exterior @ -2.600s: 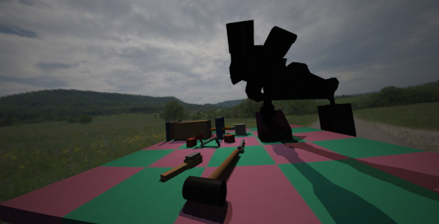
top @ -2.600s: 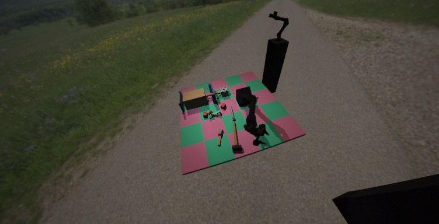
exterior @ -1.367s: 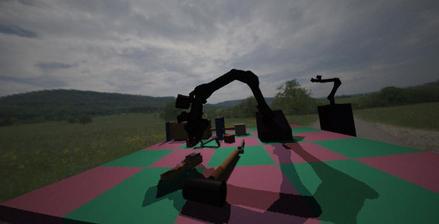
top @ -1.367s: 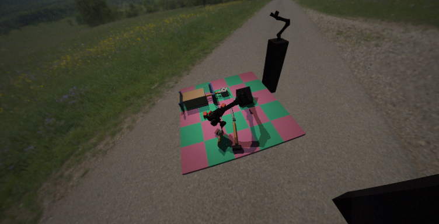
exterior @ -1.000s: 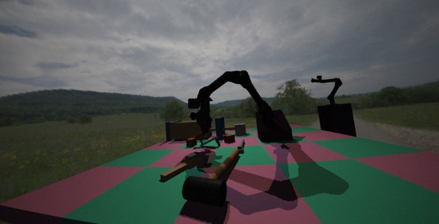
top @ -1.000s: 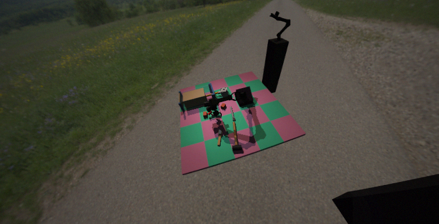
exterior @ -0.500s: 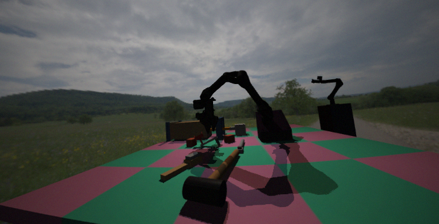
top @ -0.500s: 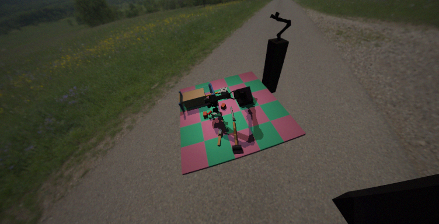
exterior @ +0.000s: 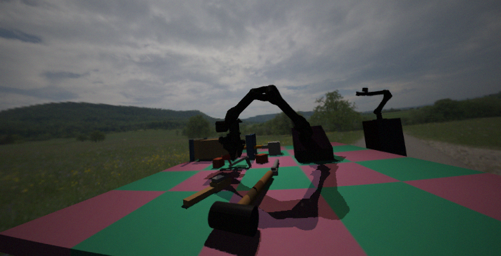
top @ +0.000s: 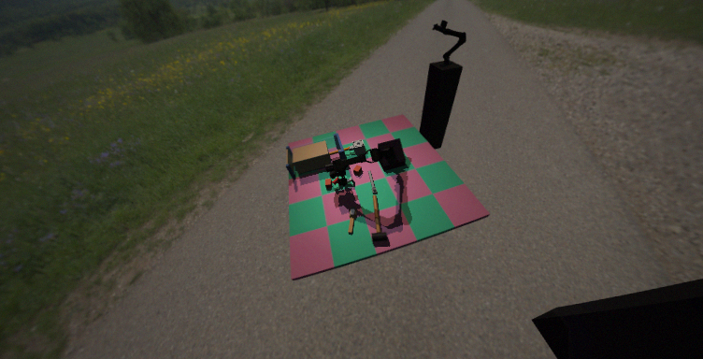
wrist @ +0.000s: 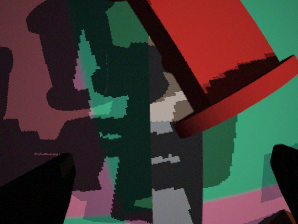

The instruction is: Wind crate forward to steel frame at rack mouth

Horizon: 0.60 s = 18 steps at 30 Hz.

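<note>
The tan-topped crate (top: 308, 153) (exterior: 207, 149) sits in the low cubby at the mat's far left, between blue posts (top: 337, 141) (exterior: 250, 145). An orange strap runs from it to the small grey winch (top: 359, 147) (exterior: 274, 147). My gripper (top: 338, 175) (exterior: 234, 153) (wrist: 177, 160) is open and empty, pointing down just in front of the cubby mouth. Below it lies a grey crank arm (wrist: 136, 136) (exterior: 239, 162) with a red flanged cylinder (wrist: 200, 36) beside it.
Two red blocks (top: 357, 169) (exterior: 261, 158) (exterior: 218, 162) lie near the gripper. A small wooden-handled hammer (top: 351, 221) (exterior: 206, 193) and a long black-headed mallet (top: 376, 213) (exterior: 233, 217) lie in front. The arm's black base (top: 391, 154) (exterior: 312, 145) stands right of the winch. A black pillar (top: 439, 103) (exterior: 384, 136) stands behind the mat.
</note>
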{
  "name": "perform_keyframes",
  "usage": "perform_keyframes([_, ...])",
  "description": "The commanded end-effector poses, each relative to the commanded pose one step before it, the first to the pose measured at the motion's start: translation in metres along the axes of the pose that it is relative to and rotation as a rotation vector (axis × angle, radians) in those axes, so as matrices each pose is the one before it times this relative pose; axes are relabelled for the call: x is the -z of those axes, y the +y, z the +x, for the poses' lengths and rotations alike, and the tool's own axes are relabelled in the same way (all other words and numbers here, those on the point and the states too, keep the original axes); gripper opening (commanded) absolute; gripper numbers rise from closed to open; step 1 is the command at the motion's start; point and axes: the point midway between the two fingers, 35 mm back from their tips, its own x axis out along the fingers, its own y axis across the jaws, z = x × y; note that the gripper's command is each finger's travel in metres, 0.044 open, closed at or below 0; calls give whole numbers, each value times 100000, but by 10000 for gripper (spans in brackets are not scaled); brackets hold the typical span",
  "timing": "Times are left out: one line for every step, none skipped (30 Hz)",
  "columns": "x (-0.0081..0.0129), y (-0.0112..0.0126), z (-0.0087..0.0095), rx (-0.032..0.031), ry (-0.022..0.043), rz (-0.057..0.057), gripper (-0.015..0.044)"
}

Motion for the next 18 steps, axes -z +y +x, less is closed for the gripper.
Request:
perform_keyframes([20, -164, 858, -141, 426, 747, 440])
perform_keyframes([5, 0, 414, -21, 4, 1, 440])
perform_keyframes([6, 0, 276, -16, 3, 1, 440])
perform_keyframes([3, 0, 92, -6, 1, 0, 440])
perform_keyframes([0, 0, 0, 0, 0, 0, 440])
perform_keyframes([0, 0, 0, 0, 0, 0, 440])
perform_keyframes([0, 0, 0, 0, 0, 0, 440])
perform_keyframes([0, 0, 24, -1, 0, 0, 440])
perform_keyframes([-1, 0, 48, -2, 0, 0, 440])
perform_keyframes([-1, 0, 74, -3, 0, 0, 440])
perform_keyframes([-1, 0, 92, -3, 1, 0, 440])
perform_keyframes([-1, 1, 111, -4, 1, 0, 440])
perform_keyframes([0, 1, 131, -5, 1, 0, 440])
perform_keyframes([0, 1, 149, -7, 1, 1, 440])
perform_keyframes([1, 1, 158, -8, 2, 1, 440])
perform_keyframes([2, 1, 161, -9, 2, 1, 440])
perform_keyframes([2, 1, 161, -9, 2, 1, 440])
perform_keyframes([3, 2, 161, -10, 2, 1, 440])
